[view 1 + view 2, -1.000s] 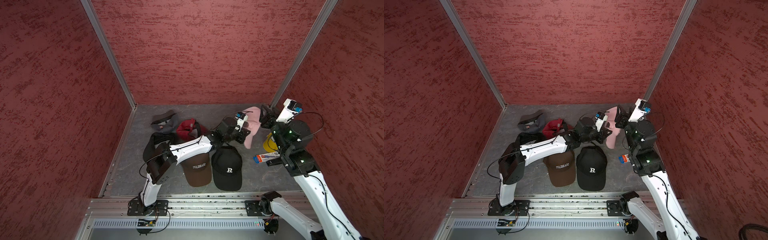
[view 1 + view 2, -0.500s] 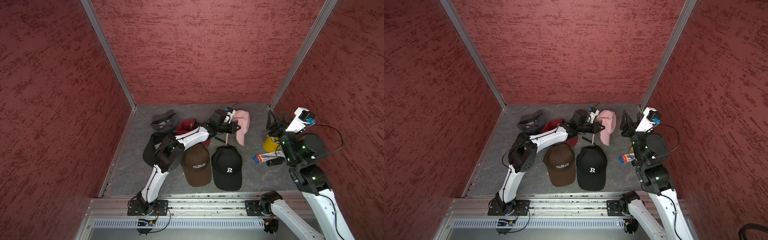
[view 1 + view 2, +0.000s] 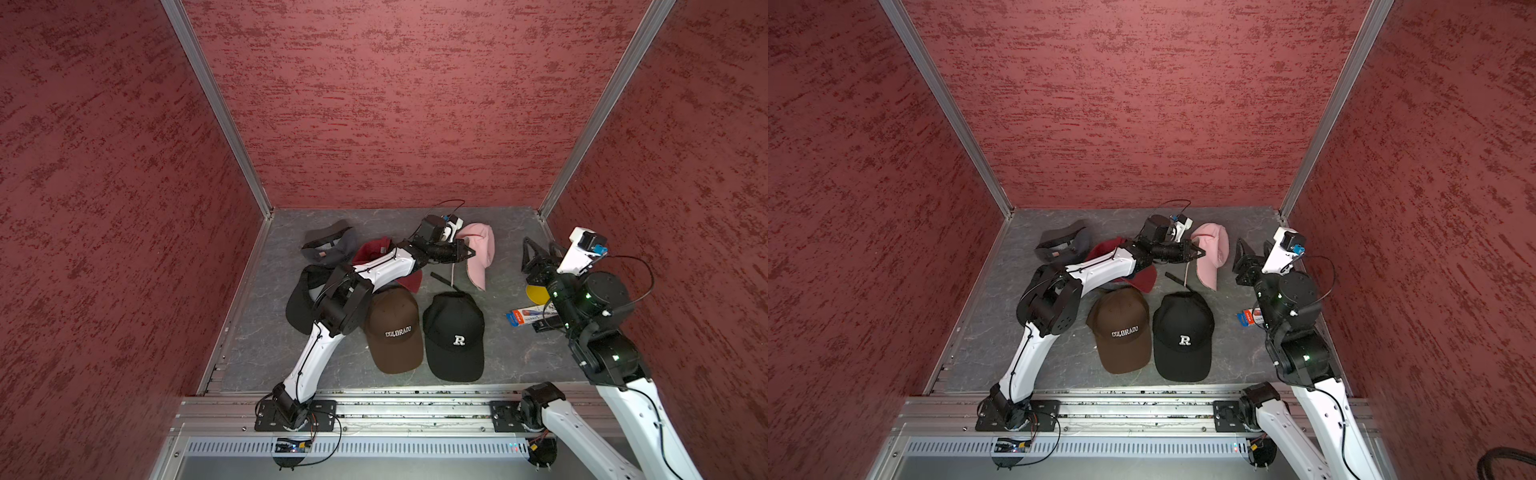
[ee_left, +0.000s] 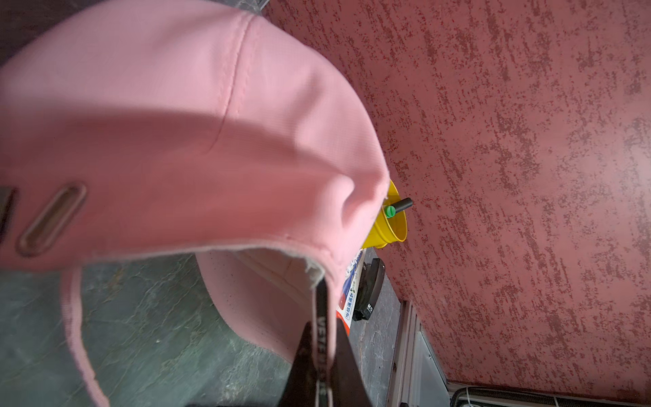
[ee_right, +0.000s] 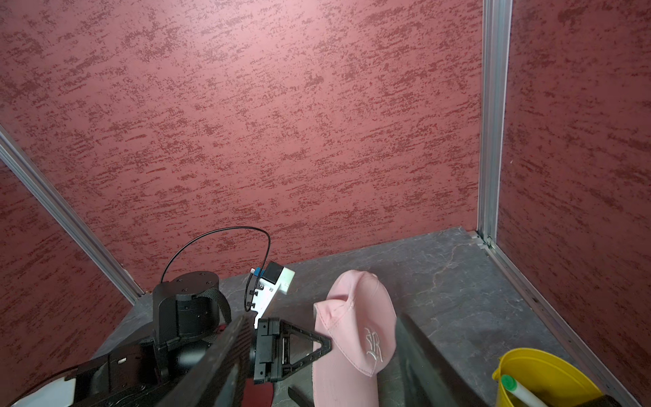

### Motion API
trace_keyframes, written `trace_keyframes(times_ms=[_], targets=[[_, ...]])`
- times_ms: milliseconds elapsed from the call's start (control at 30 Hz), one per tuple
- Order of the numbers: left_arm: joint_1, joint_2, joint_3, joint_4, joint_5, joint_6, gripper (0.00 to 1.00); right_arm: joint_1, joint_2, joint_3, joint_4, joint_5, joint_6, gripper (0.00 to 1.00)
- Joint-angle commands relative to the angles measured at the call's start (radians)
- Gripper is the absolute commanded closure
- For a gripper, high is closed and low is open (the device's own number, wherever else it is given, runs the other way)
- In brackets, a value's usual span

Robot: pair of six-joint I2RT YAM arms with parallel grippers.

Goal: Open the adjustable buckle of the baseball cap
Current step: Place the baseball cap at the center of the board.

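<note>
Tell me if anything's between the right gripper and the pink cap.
Nothing visible does. The open right gripper sits apart from the pink cap, with only bare table between them. The left gripper, shut on its rim, is on the cap's other side.

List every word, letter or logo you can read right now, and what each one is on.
"COLORADO": front of the brown cap.
"R": front of the black cap.
"VE...", rest blurred: black band at the pink cap edge.
Pale monogram on the pink cap: not legible.
Print on the blue-and-white packet: too small to read.
</note>
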Motion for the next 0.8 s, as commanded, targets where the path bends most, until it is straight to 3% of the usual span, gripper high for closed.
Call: trace_keyframes(times_ms=[0, 200, 400, 567, 767], targets=[[0.017, 0.005, -0.012, -0.034, 0.012, 0.028, 1.00, -0.003, -0.009, -0.028, 0.007, -0.036, 0.021, 0.35], [0.031, -0.003, -0.040, -0.129, -0.037, 0.087, 0.99, -0.003, -0.001, -0.052, 0.018, -0.067, 0.036, 0.35], [0.033, -0.009, -0.043, -0.232, -0.107, 0.143, 0.86, -0.003, -0.014, -0.076, 0.017, -0.077, 0.048, 0.34], [0.026, -0.030, -0.052, -0.287, -0.189, 0.179, 0.61, -0.003, -0.023, -0.107, 0.036, -0.107, 0.074, 0.34], [0.013, -0.037, -0.036, -0.354, -0.286, 0.202, 0.53, -0.003, -0.013, -0.120, 0.054, -0.135, 0.087, 0.33]])
